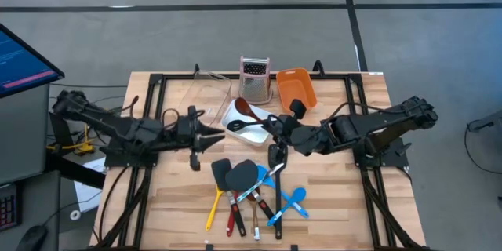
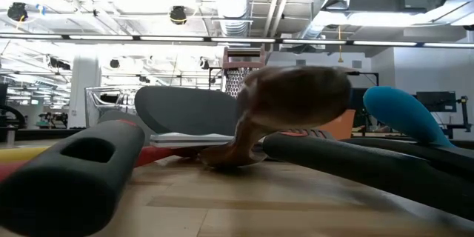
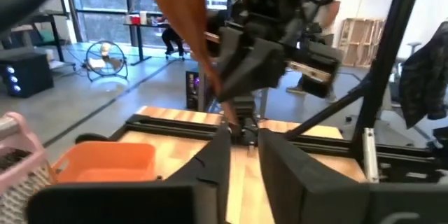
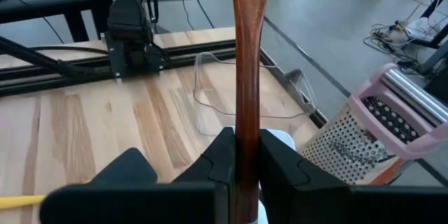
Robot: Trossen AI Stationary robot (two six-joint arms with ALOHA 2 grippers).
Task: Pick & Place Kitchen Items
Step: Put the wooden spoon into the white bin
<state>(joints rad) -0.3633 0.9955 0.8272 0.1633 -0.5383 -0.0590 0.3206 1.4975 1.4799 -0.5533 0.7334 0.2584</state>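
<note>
The left arm is stretched in from nine o'clock, high over the table, with the left gripper (image 1: 213,135) brought near the centre; its fingers (image 3: 210,171) are seen slightly parted, nothing between them. The right arm is reached in from three o'clock (elbow raised), and the right gripper (image 1: 276,129) is clamped on a wooden spoon (image 4: 250,56), pinched between both fingers.

Grater (image 1: 254,79) at far edge, orange tub (image 1: 296,87) just right; white tub (image 1: 244,118) nearer; utensils (image 1: 252,192) at near edge.
</note>
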